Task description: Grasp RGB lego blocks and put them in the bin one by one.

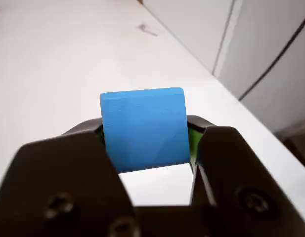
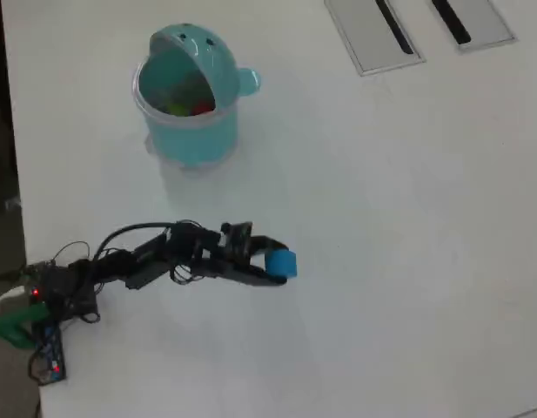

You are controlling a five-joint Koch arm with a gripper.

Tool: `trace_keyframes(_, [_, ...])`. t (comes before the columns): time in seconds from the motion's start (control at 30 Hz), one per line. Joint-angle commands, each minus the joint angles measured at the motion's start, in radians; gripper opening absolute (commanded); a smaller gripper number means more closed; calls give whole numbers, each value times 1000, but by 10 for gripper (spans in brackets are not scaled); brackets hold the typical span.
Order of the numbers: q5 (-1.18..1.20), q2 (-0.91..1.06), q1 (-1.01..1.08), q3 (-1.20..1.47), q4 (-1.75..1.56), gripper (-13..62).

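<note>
Bench [image 2: 407, 218] filled nearly the whole overhead view, a plain white surface with two flat grey panels [image 2: 372, 35] at its far edge. The bin [image 2: 191, 131], round and teal with a domed hood, stood toward the upper left of that view, its mouth open to the camera, and something red and something yellow-green showed inside it, so by my reckoning two blocks were already delivered. The arm [image 2: 146, 261] stretched from the lower left, well apart from the bin, wires looping over its links. At its tip the gripper [image 2: 277, 265] had its fingers [image 1: 68, 168] clamped on the blue block [image 1: 145, 129], which the wrist view showed squeezed between them on two opposite side faces with a broad flat face toward the lens. The block was lifted clear of the bench, not resting on it. The block looked like hard, smooth plastic, light and rigid, so it should neither deform nor weigh on the arm, though its slick faces might slip or twist under a weak or off-centre hold; flat opposite sides, taken squarely near the middle, seemed the sensible place to hold it.
</note>
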Motion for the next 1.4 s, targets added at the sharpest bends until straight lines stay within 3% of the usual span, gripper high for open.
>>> trace_keyframes(0.0, [-6, 84, -21, -54, -94, 158])
trace_keyframes(0.27, [-12, 172, -181, -54, -77, 172])
trace_keyframes(0.47, [-12, 210, -301, -54, -83, 266])
trace_keyframes(0.83, [28, 275, -497, -54, 29, 266])
trace_keyframes(0.93, [28, 275, -497, -54, 31, 275])
trace_keyframes(1.1, [20, 239, -410, -54, 41, 352])
trace_keyframes(1.23, [11, 193, -321, -54, 98, 359])
trace_keyframes(1.37, [-186, 149, -204, -54, 123, 363])
